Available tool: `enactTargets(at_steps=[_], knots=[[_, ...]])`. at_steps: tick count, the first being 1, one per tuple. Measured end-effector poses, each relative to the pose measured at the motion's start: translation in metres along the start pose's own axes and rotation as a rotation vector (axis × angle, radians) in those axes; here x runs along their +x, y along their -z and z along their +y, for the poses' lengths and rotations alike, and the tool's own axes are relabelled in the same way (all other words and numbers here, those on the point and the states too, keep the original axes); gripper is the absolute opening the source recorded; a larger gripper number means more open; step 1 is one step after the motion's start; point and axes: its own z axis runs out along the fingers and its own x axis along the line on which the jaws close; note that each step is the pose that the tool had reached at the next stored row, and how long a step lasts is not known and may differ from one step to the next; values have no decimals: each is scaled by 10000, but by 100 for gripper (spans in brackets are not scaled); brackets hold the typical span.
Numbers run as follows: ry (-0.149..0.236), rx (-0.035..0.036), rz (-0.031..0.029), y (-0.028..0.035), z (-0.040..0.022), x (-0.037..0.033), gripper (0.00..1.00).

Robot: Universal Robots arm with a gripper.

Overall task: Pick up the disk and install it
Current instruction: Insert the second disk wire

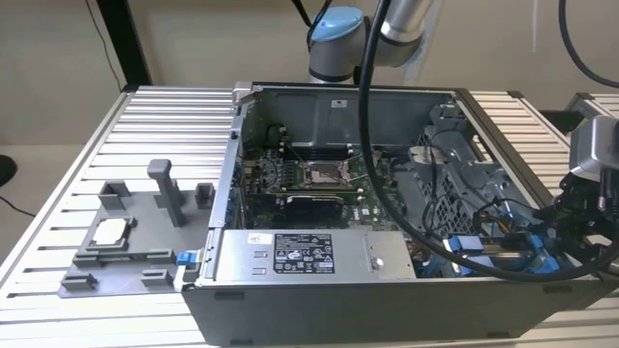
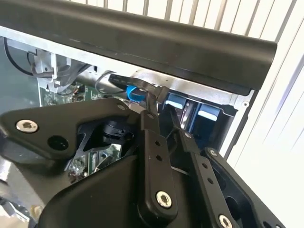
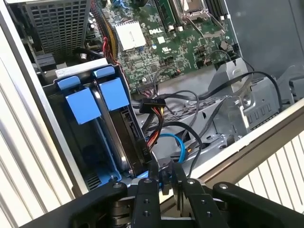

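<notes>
We see an open computer case (image 1: 387, 304) on a slatted metal table (image 1: 145, 130) in the exterior view; the arm (image 1: 406, 22) comes in from the top centre of that frame, and its wrist end sits at the right edge, over the case's lower right corner.

The gripper (image 3: 164, 178) shows at the bottom centre of the first wrist view, its 2 black fingers (image 3: 145, 190) drawn close together with only a narrow gap; we see nothing clamped between them. In the second wrist view the gripper (image 2: 164, 121) points toward the case's edge, near blue tabs (image 2: 209, 114).

The disk (image 3: 126, 137) stands on edge in the drive bay at the left of the first wrist view, its blue carrier tabs (image 3: 114, 92) on top; a second pair of blue tabs (image 3: 83, 104) sits just beside it. A cable plug (image 3: 153, 107) with coloured wires sits beside the disk; a blue cable (image 3: 178, 145) loops below.

In the exterior view, a grey tray (image 1: 126, 246) lies at lower left of the frame, holding a small silver chip (image 1: 109, 232); the grey power supply (image 1: 309, 255) sits at lower centre, the green board (image 1: 309, 181) above it.
</notes>
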Motion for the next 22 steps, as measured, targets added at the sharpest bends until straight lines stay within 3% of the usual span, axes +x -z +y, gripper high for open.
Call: enactTargets(at_steps=[6,7,17,22], knots=[[-2,-20,-47,-2,0,1,100],[-1,-23,-53,-2,0,1,0],[2,-24,-55,-2,2,3,0],[2,-26,-57,25,69,18,0]])
